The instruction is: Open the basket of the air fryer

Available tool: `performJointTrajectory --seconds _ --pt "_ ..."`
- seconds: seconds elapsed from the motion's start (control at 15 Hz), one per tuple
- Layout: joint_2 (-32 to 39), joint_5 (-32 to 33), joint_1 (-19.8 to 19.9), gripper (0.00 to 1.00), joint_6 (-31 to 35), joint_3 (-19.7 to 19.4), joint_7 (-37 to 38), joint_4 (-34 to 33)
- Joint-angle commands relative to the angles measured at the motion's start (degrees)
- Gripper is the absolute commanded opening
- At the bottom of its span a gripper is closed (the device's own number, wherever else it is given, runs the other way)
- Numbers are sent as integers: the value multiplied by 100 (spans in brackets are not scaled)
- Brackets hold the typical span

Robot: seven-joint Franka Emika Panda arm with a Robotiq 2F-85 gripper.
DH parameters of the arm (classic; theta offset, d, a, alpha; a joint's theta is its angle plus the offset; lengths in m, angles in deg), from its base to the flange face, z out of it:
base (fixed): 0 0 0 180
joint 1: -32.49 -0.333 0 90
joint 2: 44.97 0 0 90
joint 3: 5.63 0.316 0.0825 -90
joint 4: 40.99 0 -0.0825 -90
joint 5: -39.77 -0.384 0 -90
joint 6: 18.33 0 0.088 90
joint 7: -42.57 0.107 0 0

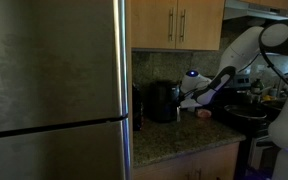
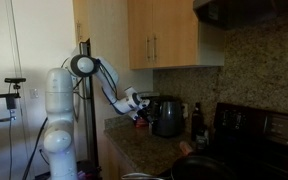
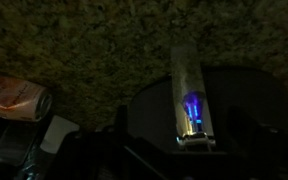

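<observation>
The air fryer [image 1: 162,101] is a small black appliance on the granite counter beside the steel fridge; it also shows in an exterior view [image 2: 167,118]. Its basket front is too dark to make out apart from the body. My gripper [image 1: 190,98] hovers close to the air fryer's side, also seen in an exterior view [image 2: 136,104]. In the wrist view the dark rounded body [image 3: 239,110] fills the lower right, with a silver strip carrying a blue light [image 3: 189,100] on it. My fingers [image 3: 184,150] appear as dark shapes spread either side of the strip, holding nothing.
The steel fridge [image 1: 54,90] stands right beside the air fryer. Wooden cabinets [image 1: 179,22] hang above. A stove with a dark pan [image 1: 246,115] lies beyond the gripper. An orange-brown can [image 3: 12,96] lies on the granite counter [image 1: 174,140].
</observation>
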Motion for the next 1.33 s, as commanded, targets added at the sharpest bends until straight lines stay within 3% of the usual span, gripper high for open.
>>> performJointTrajectory --seconds 0.0,0.13,0.2,0.8,1.13,1.27 --pt "466 400 -63 100 -56 -43 485 -530" --pt "659 356 -72 100 -129 -22 514 -661" --pt "754 234 -56 79 -97 7 378 -695" --pt "790 398 -44 19 68 -37 408 -733" --pt "645 537 -33 15 189 -23 357 -495" --pt "568 101 12 13 -48 145 -131 -264"
